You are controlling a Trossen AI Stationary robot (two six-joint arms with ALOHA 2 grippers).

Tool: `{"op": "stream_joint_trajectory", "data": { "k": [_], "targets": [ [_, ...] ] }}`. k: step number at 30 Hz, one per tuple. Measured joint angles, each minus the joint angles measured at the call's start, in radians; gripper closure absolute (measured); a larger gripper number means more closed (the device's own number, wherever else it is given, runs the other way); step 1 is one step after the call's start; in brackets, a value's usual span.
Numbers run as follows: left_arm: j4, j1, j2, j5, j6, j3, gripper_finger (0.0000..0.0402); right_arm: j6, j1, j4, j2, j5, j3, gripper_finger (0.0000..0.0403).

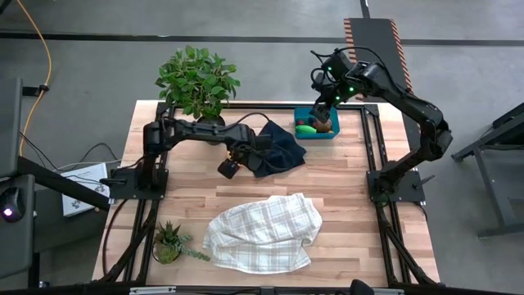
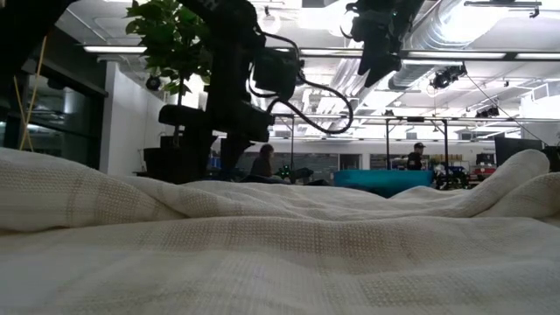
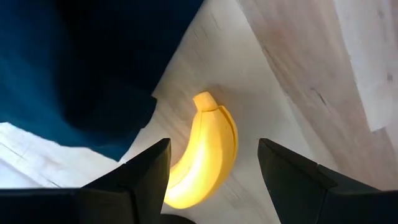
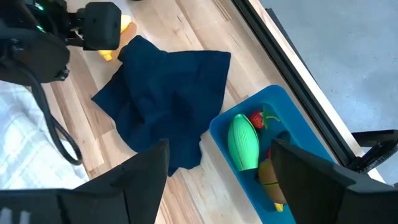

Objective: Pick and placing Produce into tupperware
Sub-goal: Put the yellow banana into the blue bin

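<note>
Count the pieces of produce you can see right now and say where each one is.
4, maybe more. The banana lies on the table beside the navy cloth, between the left pincer's open fingers. In the tupperware: a green piece, red cherries, an orange-brown piece; more may be hidden.

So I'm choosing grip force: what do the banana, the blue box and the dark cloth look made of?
Banana: probably hard plastic, smooth with a soft sheen and a moulded seam along it. Blue box: seemingly rigid plastic, with an even colour and thin, straight walls. Dark cloth: soft woven fabric, matte, lying in loose folds and creases.
</note>
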State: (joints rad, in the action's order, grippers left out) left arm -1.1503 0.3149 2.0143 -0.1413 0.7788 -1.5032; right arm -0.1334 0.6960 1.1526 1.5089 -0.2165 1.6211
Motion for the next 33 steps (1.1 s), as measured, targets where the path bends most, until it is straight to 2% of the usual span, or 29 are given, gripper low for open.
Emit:
{"op": "stream_joint_trajectory", "data": {
  "k": [13, 18, 33],
  "targets": [
    [-0.039, 0.02, 0.001, -0.039, -0.056, 0.0, 0.0172, 0.002, 0.0, -0.014, 0.0, 0.0, 0.0, 0.0133],
    [-0.043, 0.02, 0.001, -0.09, -0.102, 0.0, 0.0172, 0.0, 0.0, -0.017, 0.0, 0.0, 0.0, 0.0133],
    [-0.082, 0.019, 0.001, -0.102, -0.095, 0.0, 0.0164, 0.002, 0.0, -0.024, 0.0, 0.0, 0.0, 0.0133]
  ]
}}
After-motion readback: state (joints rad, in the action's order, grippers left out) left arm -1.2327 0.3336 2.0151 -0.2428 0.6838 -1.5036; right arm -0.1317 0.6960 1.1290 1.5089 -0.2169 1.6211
